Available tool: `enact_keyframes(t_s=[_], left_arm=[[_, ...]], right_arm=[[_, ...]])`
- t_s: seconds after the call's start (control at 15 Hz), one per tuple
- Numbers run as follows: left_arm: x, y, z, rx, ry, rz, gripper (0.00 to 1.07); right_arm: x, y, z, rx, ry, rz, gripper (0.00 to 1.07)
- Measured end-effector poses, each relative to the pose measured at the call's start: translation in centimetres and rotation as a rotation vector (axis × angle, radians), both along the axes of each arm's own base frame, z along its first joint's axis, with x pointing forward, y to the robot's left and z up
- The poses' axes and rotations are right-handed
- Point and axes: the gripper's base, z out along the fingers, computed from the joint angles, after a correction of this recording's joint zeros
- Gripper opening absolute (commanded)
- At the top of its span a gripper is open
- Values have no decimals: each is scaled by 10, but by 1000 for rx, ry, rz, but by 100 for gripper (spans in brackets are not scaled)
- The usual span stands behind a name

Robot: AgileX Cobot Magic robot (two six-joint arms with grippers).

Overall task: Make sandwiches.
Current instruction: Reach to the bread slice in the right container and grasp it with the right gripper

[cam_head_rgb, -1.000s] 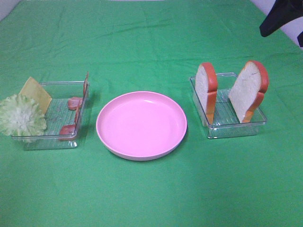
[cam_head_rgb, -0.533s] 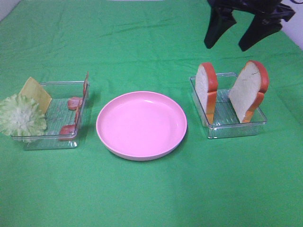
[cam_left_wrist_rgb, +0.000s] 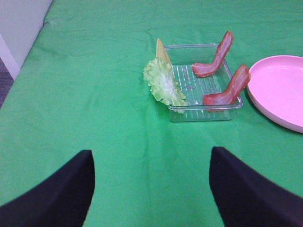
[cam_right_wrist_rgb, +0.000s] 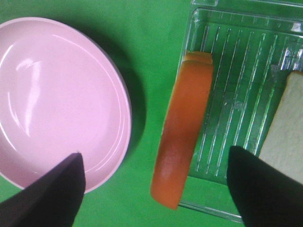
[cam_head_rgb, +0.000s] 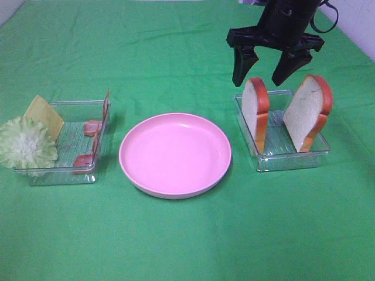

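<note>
Right fingers (cam_head_rgb: 242, 63) now over upright bread (cam_head_rgb: 251, 106)

Two bread slices (cam_head_rgb: 255, 108) upright, lettuce (cam_head_rgb: 26, 143), cheese (cam_head_rgb: 45, 115), bacon (cam_head_rgb: 92, 127) — unstacked

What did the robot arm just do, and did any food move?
The black right gripper swung in from the far right corner, leftward and down; it now hangs open above the left white toy bread slice with orange-red crust in the clear plastic tray. It grabbed nothing. The other bread slice, round pink plate, pale green lettuce, yellow cheese and bacon strips stayed put.
</note>
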Motion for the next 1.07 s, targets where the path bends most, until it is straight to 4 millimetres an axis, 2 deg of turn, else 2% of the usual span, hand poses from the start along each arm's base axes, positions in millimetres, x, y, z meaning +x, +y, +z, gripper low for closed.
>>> enact_keyframes(t_s=[0.33, 0.4, 0.73, 0.87, 0.93, 1.07], left_arm=[[0, 0, 0, -5, 0, 3, 67], [0, 0, 0, -5, 0, 3, 67], [0, 0, 0, 0, 0, 0, 67], [0, 0, 0, 0, 0, 0, 67], [0, 0, 0, 0, 0, 0, 67], [0, 0, 0, -5, 0, 3, 67]], right_arm=[[8, -4, -29, -78, 49, -17, 74], [9, -4, -35, -88, 61, -16, 70], [10, -4, -36, -87, 57, -16, 44], [11, -3, -36, -85, 49, -17, 25], [11, -3, -36, -85, 48, -17, 11], [11, -3, -36, -85, 47, -17, 0]])
